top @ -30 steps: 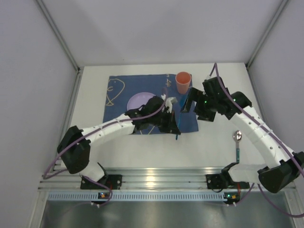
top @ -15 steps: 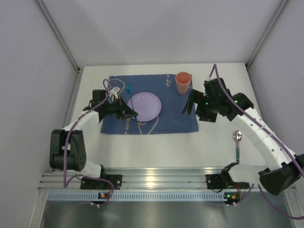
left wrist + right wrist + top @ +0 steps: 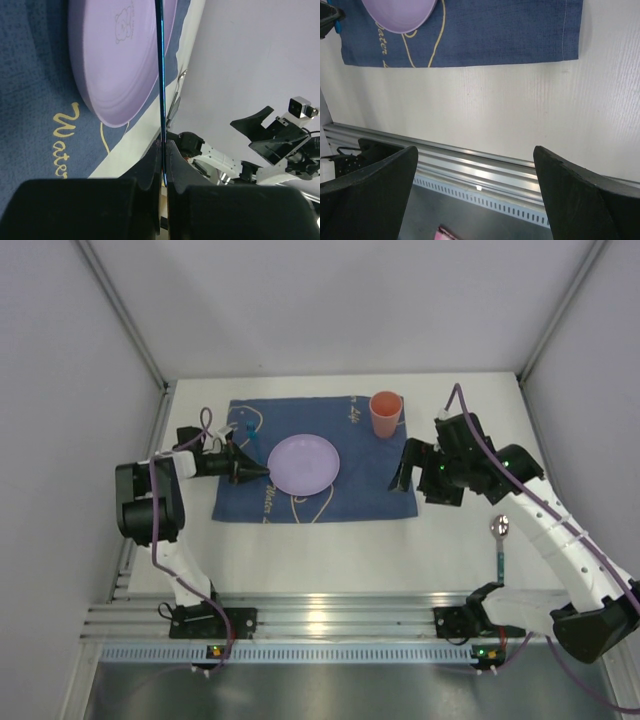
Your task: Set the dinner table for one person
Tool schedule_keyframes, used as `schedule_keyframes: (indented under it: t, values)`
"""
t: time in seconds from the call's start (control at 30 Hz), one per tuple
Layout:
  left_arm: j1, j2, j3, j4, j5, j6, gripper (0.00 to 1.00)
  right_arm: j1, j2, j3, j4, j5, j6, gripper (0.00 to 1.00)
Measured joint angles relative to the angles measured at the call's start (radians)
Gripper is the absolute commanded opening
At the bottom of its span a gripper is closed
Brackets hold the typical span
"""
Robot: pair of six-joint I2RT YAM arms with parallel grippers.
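Observation:
On the white dinner table (image 3: 330,550) lies a dark blue mat (image 3: 360,490) with a lilac plate (image 3: 303,462) on it and an orange cup (image 3: 385,413) at its far right corner. My left gripper (image 3: 255,471) is over the mat's left part, beside the plate, shut on a thin blue utensil (image 3: 247,434). In the left wrist view the utensil (image 3: 160,75) shows edge-on between the shut fingers, crossing in front of the plate (image 3: 115,55). My right gripper (image 3: 404,466) is open and empty above the mat's right edge. A spoon (image 3: 499,540) lies on the table at the right.
Grey walls enclose the table on three sides. An aluminium rail (image 3: 320,620) runs along the near edge and also shows in the right wrist view (image 3: 470,165), with the mat (image 3: 510,30) and bare tabletop (image 3: 520,110) above it.
My left arm has swung from the mat's right side to its left side with the blue utensil in its grip. My right gripper has drawn back slightly toward the near right.

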Motion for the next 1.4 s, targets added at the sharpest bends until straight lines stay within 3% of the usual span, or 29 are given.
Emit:
schedule_keyframes:
  t: [0.07,0.1,0.2,0.53,0.87,1.03,1.27,1.4]
  values:
    - [0.0,0.048,0.032,-0.052,0.005,0.014,0.06,0.0,0.0,0.0,-0.004,0.0,-0.001,0.99]
    - [0.0,0.068,0.046,-0.087,0.001,0.032,0.12,0.0,0.0,0.0,-0.004,0.0,-0.002,0.99]
    - [0.002,0.114,0.095,-0.226,-0.043,0.097,0.19,0.0,0.0,0.0,-0.004,-0.001,-0.005,0.99]
    - [0.068,0.123,0.179,-0.538,-0.271,0.23,0.28,0.0,0.001,0.0,-0.004,-0.015,-0.019,0.99]
    - [0.152,0.038,0.169,-0.616,-0.388,0.258,0.33,-0.026,0.009,0.002,-0.011,0.008,-0.061,1.0]
    - [0.144,-0.005,0.15,-0.638,-0.418,0.254,0.33,-0.148,0.021,0.007,-0.058,0.138,-0.093,1.0]
    - [0.027,-0.296,0.045,-0.646,-0.586,0.191,0.34,-0.401,0.011,-0.111,-0.051,0.308,-0.091,1.0]
    - [-0.205,-0.51,-0.05,-0.606,-0.666,0.095,0.34,-0.505,0.057,-0.249,-0.011,0.258,-0.064,1.0]
